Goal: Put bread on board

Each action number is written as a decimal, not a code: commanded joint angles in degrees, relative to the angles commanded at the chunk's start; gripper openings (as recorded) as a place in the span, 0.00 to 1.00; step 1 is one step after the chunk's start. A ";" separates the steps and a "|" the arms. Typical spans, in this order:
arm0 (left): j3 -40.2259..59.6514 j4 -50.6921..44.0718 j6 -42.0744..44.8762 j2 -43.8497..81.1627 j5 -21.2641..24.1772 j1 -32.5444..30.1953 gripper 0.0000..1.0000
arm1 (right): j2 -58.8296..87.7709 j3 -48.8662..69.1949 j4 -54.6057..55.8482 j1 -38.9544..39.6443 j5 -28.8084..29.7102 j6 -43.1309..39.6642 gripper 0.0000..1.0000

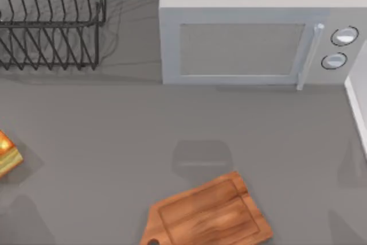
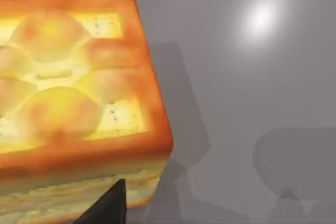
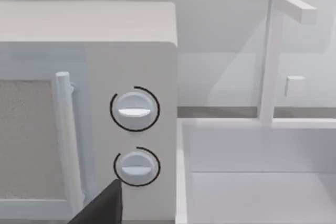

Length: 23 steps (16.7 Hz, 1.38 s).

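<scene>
Grey worktop (image 1: 114, 124): bread (image 1: 8, 152) at left edge, board (image 1: 209, 215) near front edge; claw state unclear; bread may slip overboard.

Open grey table (image 1: 114, 130) between bread (image 1: 8, 154) at left edge and board (image 1: 209, 216) near front, microwave (image 1: 252, 38) and wire rack (image 1: 51, 21) blocking the back.
</scene>
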 joint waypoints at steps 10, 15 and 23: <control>20.13 -17.50 30.52 24.39 12.96 5.14 1.00 | 0.00 0.00 0.00 0.00 0.00 0.00 1.00; 20.01 -17.39 30.45 24.20 12.86 4.84 1.00 | 0.00 0.00 0.00 0.00 0.00 0.00 1.00; 14.96 -2.38 18.06 22.75 16.85 -1.10 1.00 | 0.00 0.00 0.00 0.00 0.00 0.00 1.00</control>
